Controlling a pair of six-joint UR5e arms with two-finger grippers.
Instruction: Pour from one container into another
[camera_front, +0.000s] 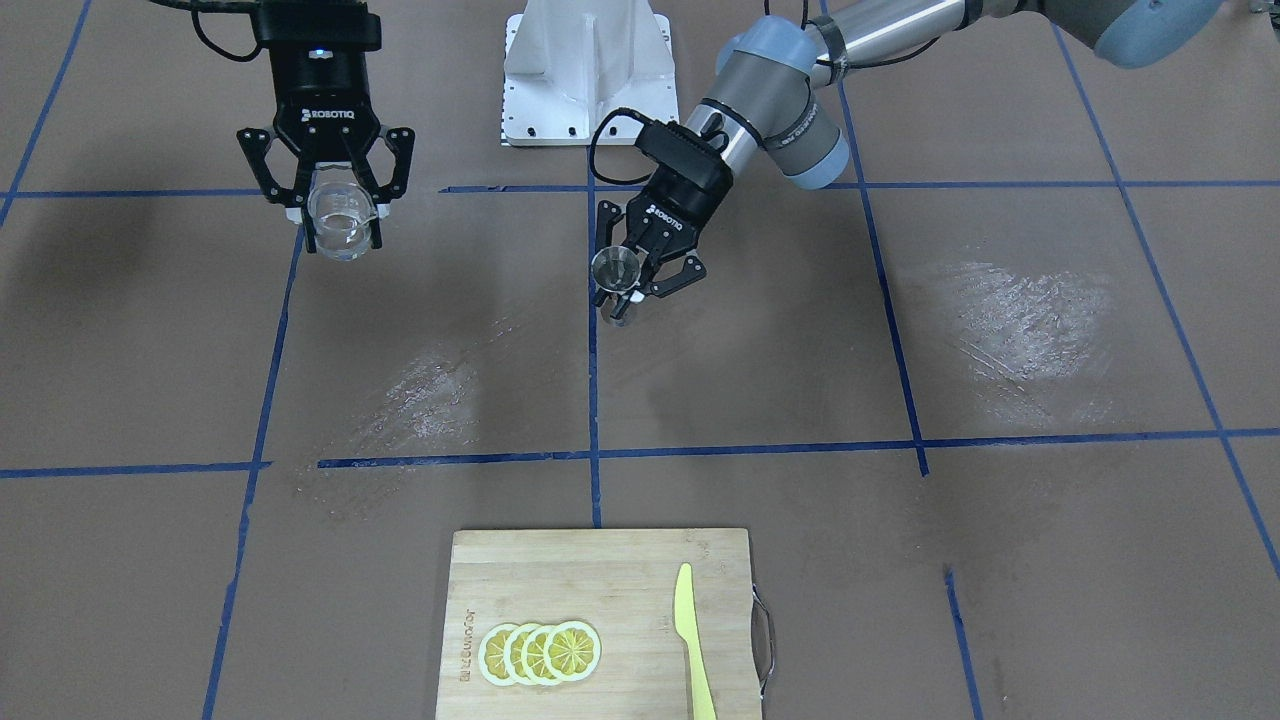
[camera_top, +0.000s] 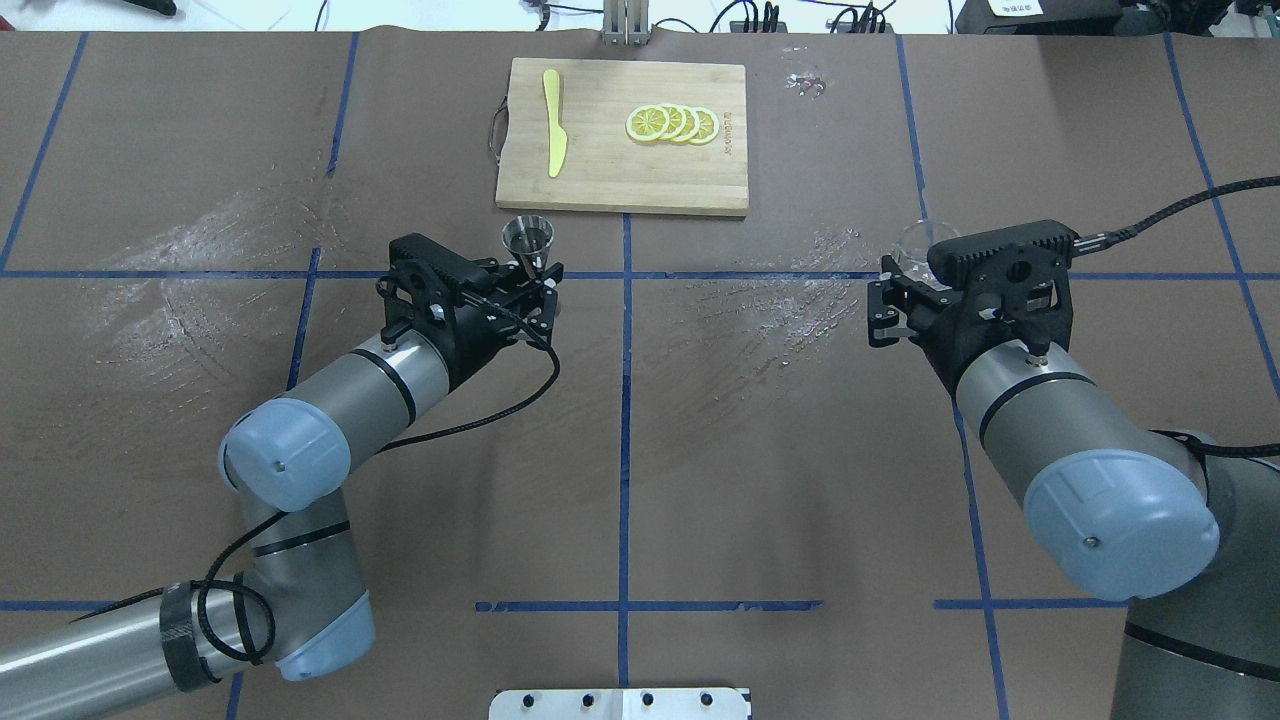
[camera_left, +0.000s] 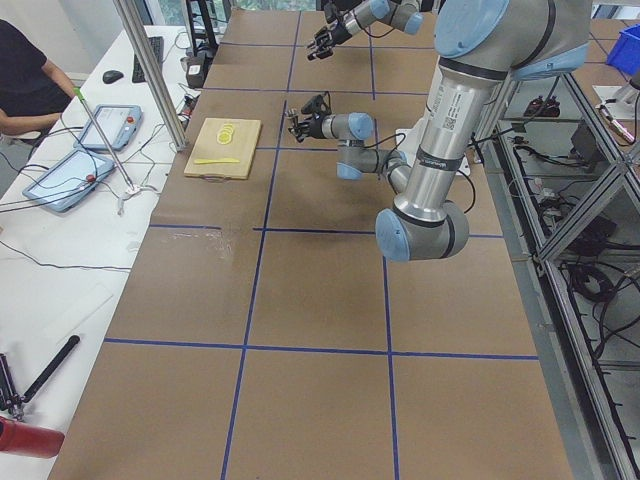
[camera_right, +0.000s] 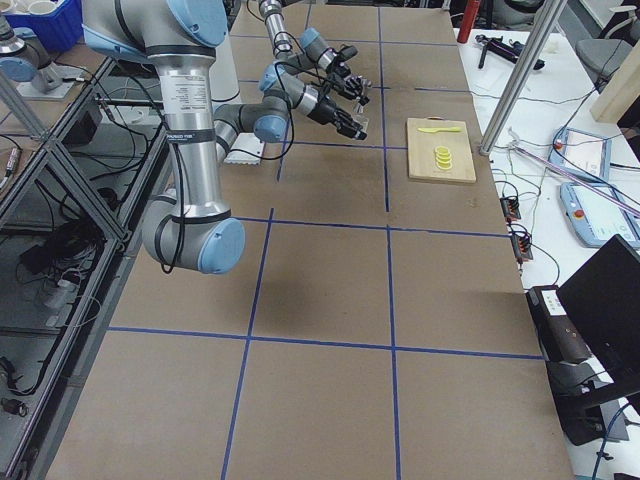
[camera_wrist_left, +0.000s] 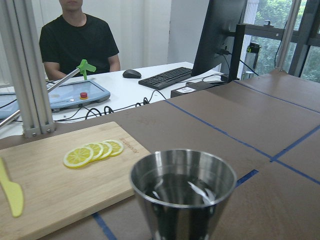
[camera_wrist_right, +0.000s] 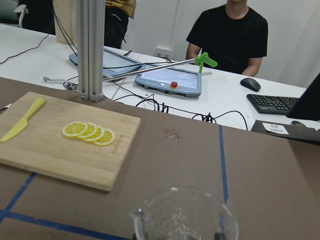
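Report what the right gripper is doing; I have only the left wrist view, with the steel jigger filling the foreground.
Observer: The right gripper is shut on a clear glass cup.
Operator: Give me its attitude.
Observer: In the front-facing view the cup is held upright, not tipped.
Operator: Place it against the jigger.
Observer: In the overhead view it is well off to the robot's right of the jigger, with the blue centre tape line between them.
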